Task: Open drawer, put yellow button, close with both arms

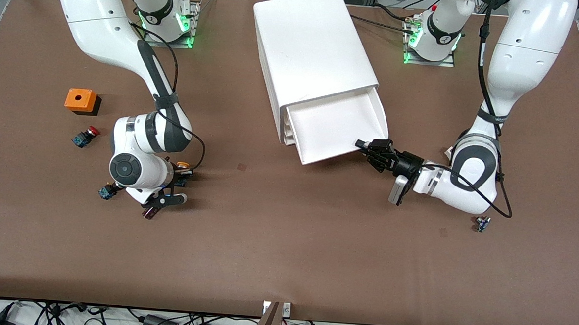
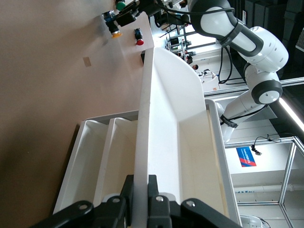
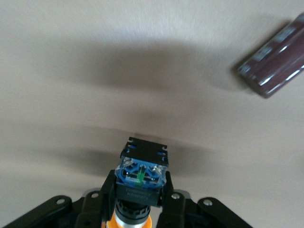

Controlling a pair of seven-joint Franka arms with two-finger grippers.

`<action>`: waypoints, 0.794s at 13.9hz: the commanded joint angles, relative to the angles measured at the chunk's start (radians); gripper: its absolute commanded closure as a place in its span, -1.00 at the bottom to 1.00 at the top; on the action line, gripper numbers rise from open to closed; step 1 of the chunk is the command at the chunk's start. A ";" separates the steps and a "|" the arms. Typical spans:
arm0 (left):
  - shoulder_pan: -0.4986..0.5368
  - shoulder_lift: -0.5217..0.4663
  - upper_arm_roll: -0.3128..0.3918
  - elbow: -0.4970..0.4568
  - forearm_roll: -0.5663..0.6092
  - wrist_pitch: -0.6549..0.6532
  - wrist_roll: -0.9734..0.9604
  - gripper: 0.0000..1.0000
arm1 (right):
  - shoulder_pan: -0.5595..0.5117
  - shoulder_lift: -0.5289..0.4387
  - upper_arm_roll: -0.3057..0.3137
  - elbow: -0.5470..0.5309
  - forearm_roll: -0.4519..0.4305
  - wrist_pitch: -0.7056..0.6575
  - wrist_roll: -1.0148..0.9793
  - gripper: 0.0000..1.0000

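Observation:
The white cabinet point(image 1: 310, 44) stands at the table's middle with its top drawer point(image 1: 371, 107) pulled out and empty. My left gripper point(image 1: 364, 147) is shut on the drawer's front wall at the corner toward the left arm's end; the left wrist view shows the fingers point(image 2: 124, 190) pinching that wall point(image 2: 144, 118). My right gripper point(image 1: 180, 174) is shut on the yellow button point(image 1: 183, 166), over the table toward the right arm's end. In the right wrist view the fingers point(image 3: 107, 190) clamp the button's black-and-blue body point(image 3: 141, 175), with the orange-yellow cap toward the palm.
A red-capped button point(image 1: 85, 136) and an orange box point(image 1: 81, 100) lie toward the right arm's end. Another small button point(image 1: 105, 191) and a dark maroon block point(image 1: 149, 212) lie beside the right hand. A small part point(image 1: 482, 223) lies by the left arm's elbow.

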 commanded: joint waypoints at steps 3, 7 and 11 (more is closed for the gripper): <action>0.021 0.026 0.009 0.044 0.042 -0.019 -0.056 -1.00 | 0.006 -0.115 -0.007 0.130 0.012 -0.136 -0.016 1.00; 0.041 -0.072 0.014 0.044 0.045 -0.091 -0.344 -1.00 | 0.010 -0.128 -0.004 0.355 0.014 -0.285 -0.008 1.00; 0.050 -0.175 0.020 0.072 0.177 -0.088 -0.632 -1.00 | 0.116 -0.128 -0.006 0.465 0.012 -0.353 0.012 1.00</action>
